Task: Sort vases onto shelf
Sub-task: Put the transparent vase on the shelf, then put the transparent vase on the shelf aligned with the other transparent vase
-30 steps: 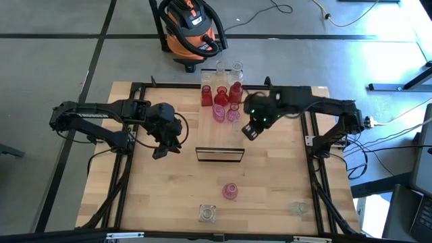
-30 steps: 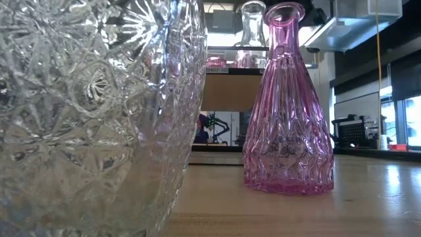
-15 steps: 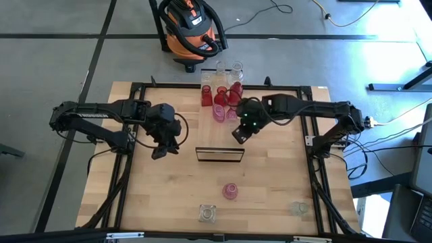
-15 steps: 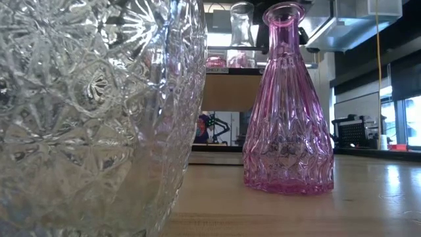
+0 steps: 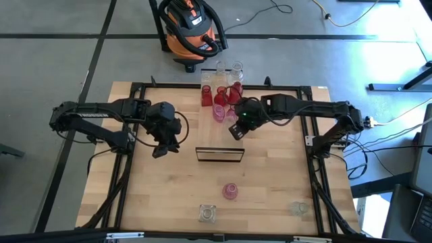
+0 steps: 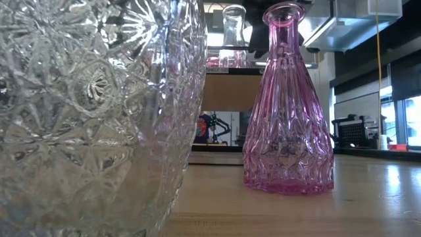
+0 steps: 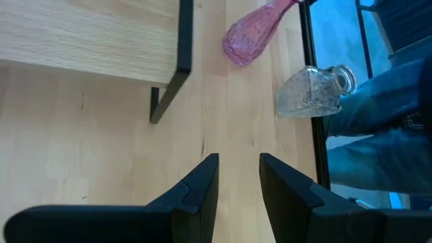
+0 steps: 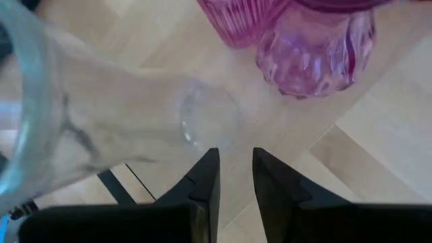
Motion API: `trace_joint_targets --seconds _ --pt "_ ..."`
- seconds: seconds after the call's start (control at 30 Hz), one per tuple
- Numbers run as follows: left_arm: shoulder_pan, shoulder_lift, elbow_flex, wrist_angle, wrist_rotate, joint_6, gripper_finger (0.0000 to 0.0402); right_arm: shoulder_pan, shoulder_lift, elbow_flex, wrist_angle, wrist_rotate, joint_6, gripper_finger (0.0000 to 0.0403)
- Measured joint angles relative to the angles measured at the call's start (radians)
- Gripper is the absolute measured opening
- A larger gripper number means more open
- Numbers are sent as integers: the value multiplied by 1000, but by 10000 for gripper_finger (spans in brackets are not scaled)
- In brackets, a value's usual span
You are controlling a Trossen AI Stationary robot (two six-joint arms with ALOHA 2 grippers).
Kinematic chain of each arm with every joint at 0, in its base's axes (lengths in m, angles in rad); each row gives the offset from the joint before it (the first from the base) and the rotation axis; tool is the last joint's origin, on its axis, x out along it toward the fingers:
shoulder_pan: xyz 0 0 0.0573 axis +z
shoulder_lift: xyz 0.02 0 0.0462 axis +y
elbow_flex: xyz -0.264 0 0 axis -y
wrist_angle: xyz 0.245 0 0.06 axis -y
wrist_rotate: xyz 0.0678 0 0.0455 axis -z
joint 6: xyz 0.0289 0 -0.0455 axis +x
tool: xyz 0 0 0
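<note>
Two grippers are over the table (image 5: pixel 270 182) in the high view. The right gripper (image 5: pixel 234 131) sits just right of the frame's centre, between the cluster of vases (image 5: pixel 221 101) above it and the shelf (image 5: pixel 219 154) just below it. Its fingers (image 8: pixel 202 182) stand a narrow way apart, and it appears to be clamped on a carried clear vase (image 8: pixel 115 101), which fills the space right in front of them. In the low view that vase (image 6: pixel 233 26) hangs upright in the air above the shelf's top, upper middle of the frame.

The left gripper (image 5: pixel 159 150) is left of centre, level with the shelf and well apart from it. Its fingers (image 7: pixel 199 189) are slightly apart with only bare wood between them.

Three more vases stand in the lower part of the high view. The pink vase (image 5: pixel 230 191) is below the shelf, the front clear vase (image 5: pixel 207 214) is lower still, and a third, pale vase (image 5: pixel 299 209) is at lower right. In the low view the front clear vase fills the left half of the frame.
</note>
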Motion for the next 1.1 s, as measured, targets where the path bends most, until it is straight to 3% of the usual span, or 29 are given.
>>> trace_joint_targets --seconds 0.87,1.0,1.1 --pt "2 0 0 0 0 0 101 0 0 0 151 8 -30 74" --pt "2 0 0 0 0 0 101 0 0 2 69 15 -22 74" --pt "2 0 0 0 0 0 101 3 -8 20 -142 51 16 74"
